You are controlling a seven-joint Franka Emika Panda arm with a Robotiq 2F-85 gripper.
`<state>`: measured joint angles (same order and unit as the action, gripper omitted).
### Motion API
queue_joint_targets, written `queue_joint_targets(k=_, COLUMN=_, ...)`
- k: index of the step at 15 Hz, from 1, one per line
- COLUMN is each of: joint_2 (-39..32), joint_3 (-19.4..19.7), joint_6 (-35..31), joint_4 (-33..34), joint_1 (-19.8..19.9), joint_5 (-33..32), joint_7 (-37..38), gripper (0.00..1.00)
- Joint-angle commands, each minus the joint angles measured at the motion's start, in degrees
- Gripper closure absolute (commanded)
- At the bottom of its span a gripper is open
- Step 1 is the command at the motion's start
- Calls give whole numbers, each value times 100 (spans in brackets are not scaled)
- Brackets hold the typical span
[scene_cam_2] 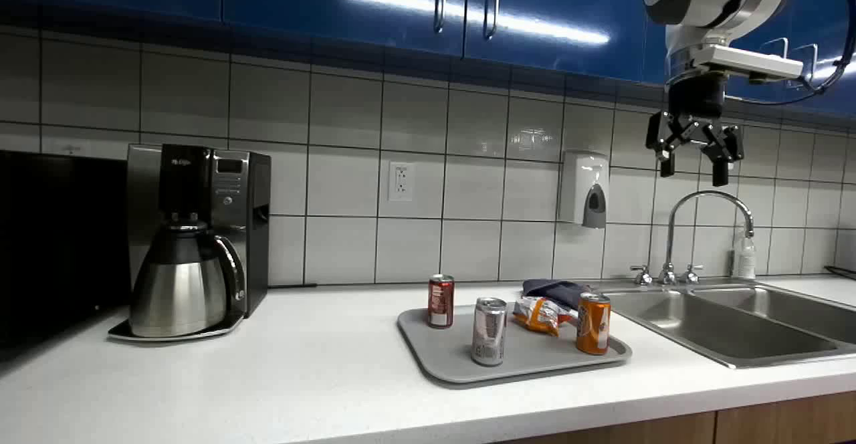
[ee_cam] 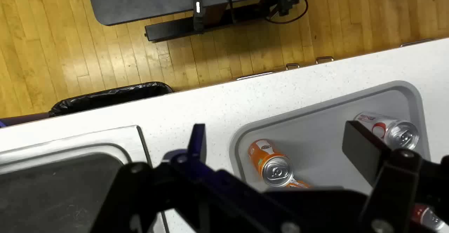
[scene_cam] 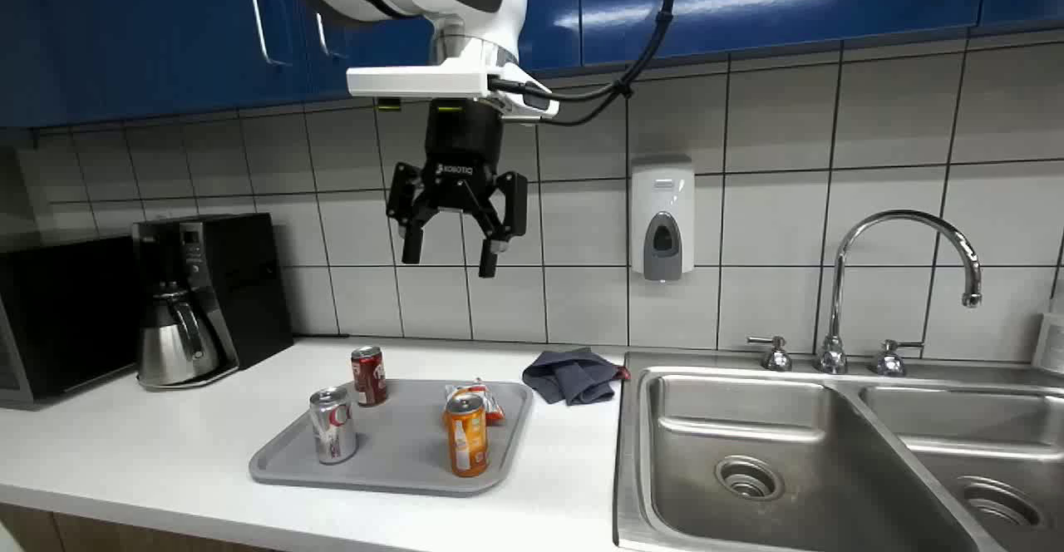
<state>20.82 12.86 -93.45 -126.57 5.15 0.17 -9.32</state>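
Note:
My gripper (scene_cam: 450,254) is open and empty, high above the counter in both exterior views (scene_cam_2: 693,171). In the wrist view its fingers (ee_cam: 280,141) are spread wide, with the orange can (ee_cam: 269,162) showing far below between them. The orange can (scene_cam: 467,436) stands upright on a grey tray (scene_cam: 391,485). A silver can (scene_cam: 332,426) and a dark red can (scene_cam: 369,376) also stand upright on the tray. A small orange and white snack bag (scene_cam_2: 540,315) lies behind the orange can. In the wrist view my gripper partly hides the bag and the red can (ee_cam: 429,217).
A dark crumpled cloth (scene_cam: 572,375) lies between tray and steel sink (scene_cam: 636,452). A tall faucet (scene_cam: 906,215) rises behind the sink. A coffee maker (scene_cam_2: 200,243) stands left of the tray. A soap dispenser (scene_cam: 662,219) hangs on the tiles; blue cabinets (scene_cam_2: 348,3) hang above.

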Motion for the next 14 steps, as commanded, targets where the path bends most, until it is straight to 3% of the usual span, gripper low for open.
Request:
queue_joint_targets(k=1, joint_2=-14, joint_3=-85, joint_6=10, joint_4=10, joint_1=100, joint_5=27, joint_7=-29, gripper=0)
queue_joint_targets(k=6, joint_2=-26, joint_3=-46, joint_6=59, joint_4=-17, joint_1=37, joint_5=166, joint_7=-244, gripper=0)
queue_joint_targets(k=14, joint_2=-314, joint_3=-346, joint_6=-651, joint_4=-665, joint_1=-116, joint_5=36, joint_7=-318, gripper=0)
